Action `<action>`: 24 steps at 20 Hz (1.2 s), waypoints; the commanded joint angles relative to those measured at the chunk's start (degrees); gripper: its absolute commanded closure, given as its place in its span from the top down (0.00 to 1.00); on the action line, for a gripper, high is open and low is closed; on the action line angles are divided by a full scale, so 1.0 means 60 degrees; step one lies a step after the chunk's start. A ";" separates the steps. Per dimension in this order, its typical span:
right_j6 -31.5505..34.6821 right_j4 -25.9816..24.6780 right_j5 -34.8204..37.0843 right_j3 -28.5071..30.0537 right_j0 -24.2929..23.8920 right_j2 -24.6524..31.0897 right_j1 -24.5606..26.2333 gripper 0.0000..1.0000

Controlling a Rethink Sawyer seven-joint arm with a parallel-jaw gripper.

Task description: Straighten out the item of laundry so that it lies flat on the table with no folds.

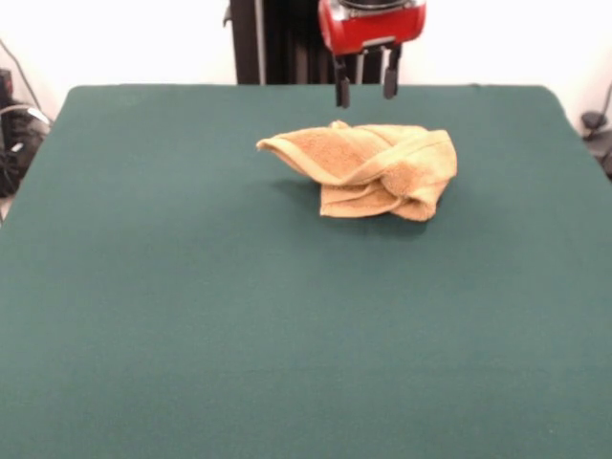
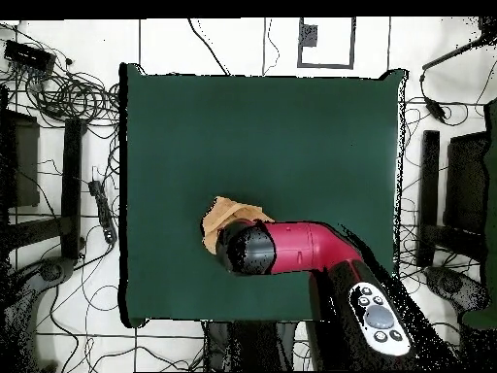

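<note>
Front view, near to far: the wide rectangular surface point(image 1: 191, 335) covered in plain dark green cloth is bare across its near half; past the middle, slightly right of centre, lies the small mustard-tan terry-cloth hand towel point(image 1: 368, 170), crumpled and folded over itself, one flap sticking out to the picture's left and lifted a little off the cloth, a thick rolled hem crossing its right side, layers stacked underneath. Not flat. Beyond it, at the far edge, the red-bodied end effector with two dark fingers point(image 1: 366, 84) hangs above the towel's far edge, fingers apart with a clear gap between them, nothing held, tips not touching the towel. Behind that, the black pedestal column point(image 1: 277, 43) against a white wall. Overhead view: the red and black arm point(image 2: 291, 248) reaches in from the bottom right and covers most of the towel point(image 2: 225, 216); only a tan corner shows at the arm's left end, left of the surface's point(image 2: 272, 126) centre, toward the robot's side. The end effector itself is hidden under the arm here. Cables point(image 2: 68, 97) lie on the floor around the surface.
</note>
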 commanded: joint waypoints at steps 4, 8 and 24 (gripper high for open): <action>-0.1386 -0.0507 0.1136 0.0700 -0.0512 0.1450 -0.0280 1.00; -0.1599 -0.0551 0.1375 0.0628 -0.0708 0.1664 -0.0478 1.00; -0.1281 -0.1588 0.1632 -0.0862 -0.0350 0.1770 0.0393 1.00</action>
